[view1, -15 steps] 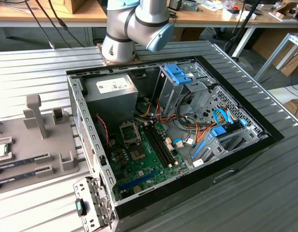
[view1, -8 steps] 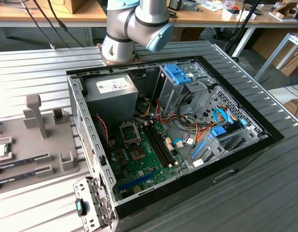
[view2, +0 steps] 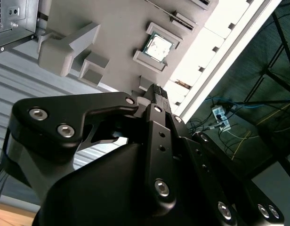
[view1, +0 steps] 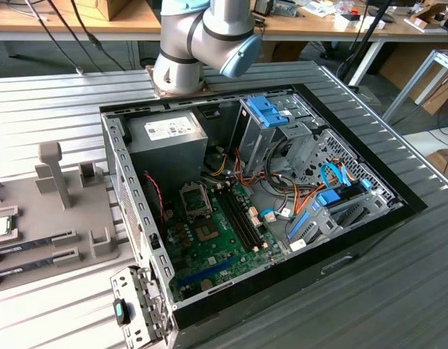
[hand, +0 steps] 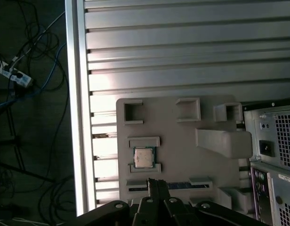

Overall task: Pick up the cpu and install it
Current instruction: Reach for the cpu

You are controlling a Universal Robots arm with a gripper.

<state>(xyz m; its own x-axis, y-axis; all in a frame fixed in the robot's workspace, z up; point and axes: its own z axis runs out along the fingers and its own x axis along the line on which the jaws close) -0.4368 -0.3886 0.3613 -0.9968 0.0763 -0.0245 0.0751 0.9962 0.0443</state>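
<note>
Cpu (hand: 144, 157) not yet picked up; we log the scene largest first: the open computer case (view1: 126, 182) lies on the ribbed metal table (view1: 49, 102), and the grey fixture tray (hand: 182, 150) sits just beside it on the exterior view's left. In both wrist views we see the gripper (hand: 154, 184) pointing toward that tray, fingers pressed together on nothing. Smallest, the chip lies flat, silvery top up, in its framed tray pocket, apart from the fingertips.

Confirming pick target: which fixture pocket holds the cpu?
The pocket nearest the gripper in the first wrist view: the cpu lies flat in it, silvery top up. The square pockets beyond it hold nothing.
</note>
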